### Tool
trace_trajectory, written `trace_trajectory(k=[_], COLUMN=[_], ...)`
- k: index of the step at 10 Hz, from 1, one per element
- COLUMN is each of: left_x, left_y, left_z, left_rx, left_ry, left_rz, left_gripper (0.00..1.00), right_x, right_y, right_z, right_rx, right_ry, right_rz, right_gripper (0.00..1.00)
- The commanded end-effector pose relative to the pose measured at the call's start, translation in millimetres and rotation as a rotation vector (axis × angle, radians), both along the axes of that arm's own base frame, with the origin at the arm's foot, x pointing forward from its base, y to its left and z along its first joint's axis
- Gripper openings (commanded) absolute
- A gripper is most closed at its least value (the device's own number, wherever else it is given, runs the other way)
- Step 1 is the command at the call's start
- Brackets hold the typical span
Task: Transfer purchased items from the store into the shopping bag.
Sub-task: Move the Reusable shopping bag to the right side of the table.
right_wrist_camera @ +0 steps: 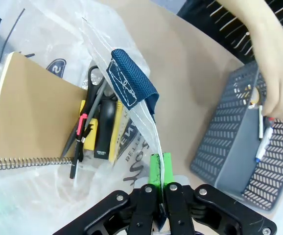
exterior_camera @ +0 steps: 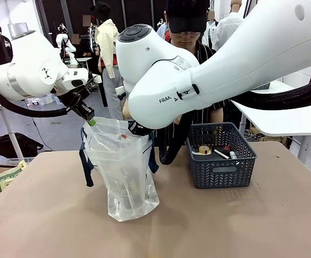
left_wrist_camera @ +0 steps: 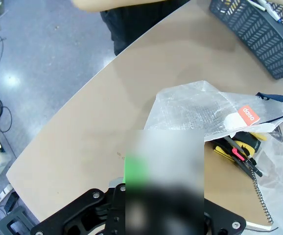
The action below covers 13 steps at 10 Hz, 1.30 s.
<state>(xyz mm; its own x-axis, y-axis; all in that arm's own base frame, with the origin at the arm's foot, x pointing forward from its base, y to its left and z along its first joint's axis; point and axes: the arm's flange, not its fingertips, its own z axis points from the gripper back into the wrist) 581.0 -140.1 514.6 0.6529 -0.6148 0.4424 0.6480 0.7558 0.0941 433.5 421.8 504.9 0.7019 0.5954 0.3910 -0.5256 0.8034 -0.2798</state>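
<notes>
**A:** Several pieces already lie in the shopping bag (exterior_camera: 124, 177): a spiral notebook (right_wrist_camera: 34, 112), what looks like a pair of scissors (right_wrist_camera: 95, 81), and a black-and-yellow piece (right_wrist_camera: 105, 132) beside them.

**B:** And the basket (exterior_camera: 220, 169), is it empty?

**A:** No. A roll of tape (exterior_camera: 204, 149) sits in it, with a white pen or two and something red (too small to name). The person's hand (right_wrist_camera: 278, 78) is down inside it with fingers on a white pen (right_wrist_camera: 260, 128), so I'd judge the next piece is being picked out. The job looks partly done, with a handful of goods left to move.

**B:** What are the arms doing?

**A:** Both are holding the bag's mouth apart. The right gripper (right_wrist_camera: 160, 169) has its green pads pressed flat together on the thin film of the rim, just below a navy strap (right_wrist_camera: 131, 83). The left gripper (exterior_camera: 89, 118) is closed on the plastic at the opposite rim and holds it up.

**B:** Where does it all stand?

**A:** The bag is upright on the table (exterior_camera: 252, 226) between the arms, and the basket is near it on the robot's right, apart from it
</notes>
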Motion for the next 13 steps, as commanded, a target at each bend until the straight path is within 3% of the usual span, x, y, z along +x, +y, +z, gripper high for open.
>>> trace_trajectory(k=[1,13], left_x=[-3.7,-3.7], left_y=[4.6,4.6], left_z=[0.2,0.2], left_rx=[-0.010,-0.010], left_ry=[-0.014,-0.014], left_rz=[0.011,0.011], left_gripper=[0.00,0.00], right_x=[-0.9,-0.9], right_y=[-4.4,-4.4], right_z=[0.1,0.1], right_rx=[0.004,0.004], right_ry=[0.017,0.017], right_rz=[0.009,0.009], right_gripper=[0.00,0.00])
